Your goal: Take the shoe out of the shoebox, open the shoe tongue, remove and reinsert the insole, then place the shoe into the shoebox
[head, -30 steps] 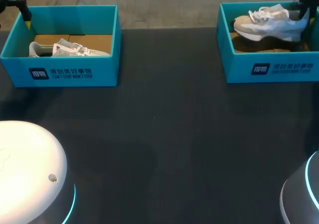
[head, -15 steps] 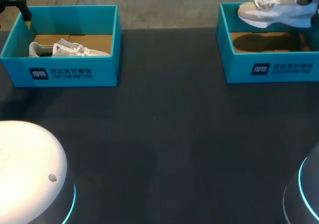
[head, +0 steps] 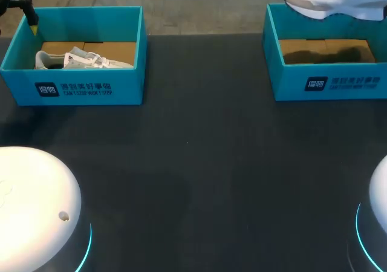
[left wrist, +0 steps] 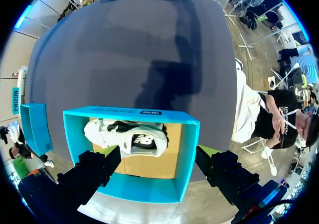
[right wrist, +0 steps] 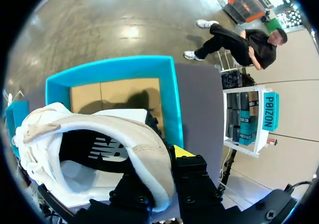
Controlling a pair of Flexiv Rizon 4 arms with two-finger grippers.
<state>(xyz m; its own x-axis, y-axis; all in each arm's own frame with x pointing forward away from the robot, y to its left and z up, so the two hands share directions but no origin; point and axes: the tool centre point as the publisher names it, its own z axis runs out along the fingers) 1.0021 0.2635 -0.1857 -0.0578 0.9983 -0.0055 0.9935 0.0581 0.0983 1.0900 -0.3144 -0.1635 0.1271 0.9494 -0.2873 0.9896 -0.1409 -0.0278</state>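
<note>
From overhead, your shoe (head: 335, 0) hangs above the right shoebox (head: 326, 81) at the table's (head: 199, 163) far right corner. At your left wrist, the left gripper (left wrist: 158, 157) gapes over the left shoebox (left wrist: 129, 113), with the second shoe (left wrist: 127, 138) inside. At your right wrist, the right gripper (right wrist: 159, 179) pinches the shoe's heel collar.

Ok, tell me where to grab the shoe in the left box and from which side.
Probably the heel collar, from above: the shoe stands upright in the left shoebox, whose walls block any sideways approach, and the collar's rim is thin enough to pinch. The right gripper grips the lifted shoe so.
</note>
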